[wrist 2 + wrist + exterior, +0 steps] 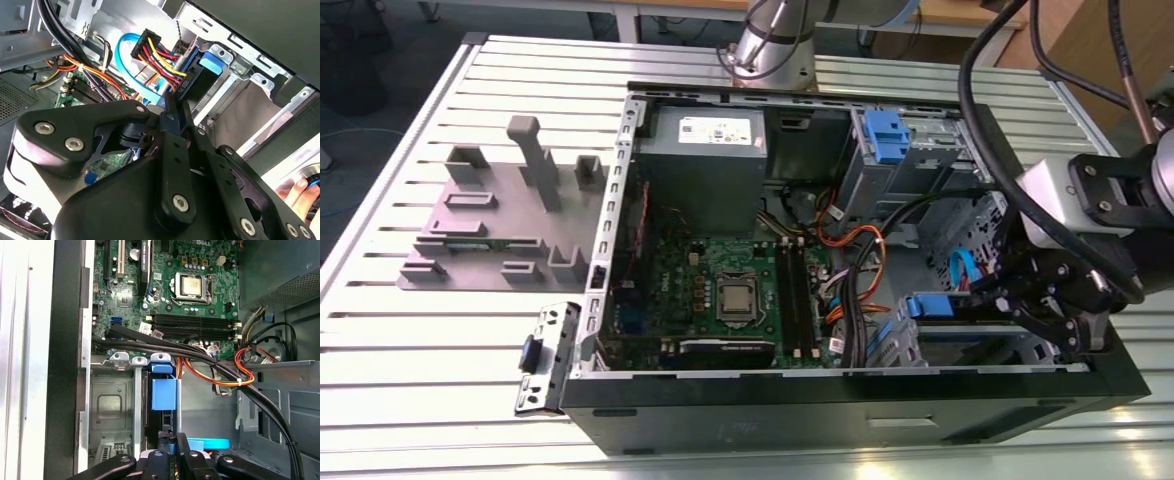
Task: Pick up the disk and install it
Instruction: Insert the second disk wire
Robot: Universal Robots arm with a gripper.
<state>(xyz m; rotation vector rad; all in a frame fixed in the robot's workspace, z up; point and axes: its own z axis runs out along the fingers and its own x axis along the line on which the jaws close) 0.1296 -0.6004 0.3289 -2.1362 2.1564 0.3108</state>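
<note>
Black steel tower case [854, 405] lay on its side, panel off. The disk [937, 305], a grey drive in a blue plastic caddy, sat edge-on in the bare-metal drive cage [112, 405] at the case's front lower corner. Its blue tab [163, 390] faced the green motherboard [720, 290]. It looked mostly home, but I couldn't tell if it had latched.

The black linkage gripper [172, 440] hung over the same corner of the case, in line with the disk's long axis. The fingers [170, 112] were drawn narrow, close together. In the second wrist view the tips met the disk's dark end [192, 87]. I read that as pressing, not clamping.

For this step, my view:
- Push straight along the cage rails. Any tilt would likely jam the caddy.
- Keep force low and stop when the caddy bottoms out.
- Watch the thick black cable [200, 357] and the orange-yellow wire bundle [235, 375], which crossed inside the case just past the tab. The light-blue data cable [122, 55] and the black power plug [147, 45] sat by the fingertips and could snag.

A second blue caddy [887, 135] sat in the case's upper bay, well apart. A person's hand [295, 195] showed outside the case wall, well away from the gripper.
</note>
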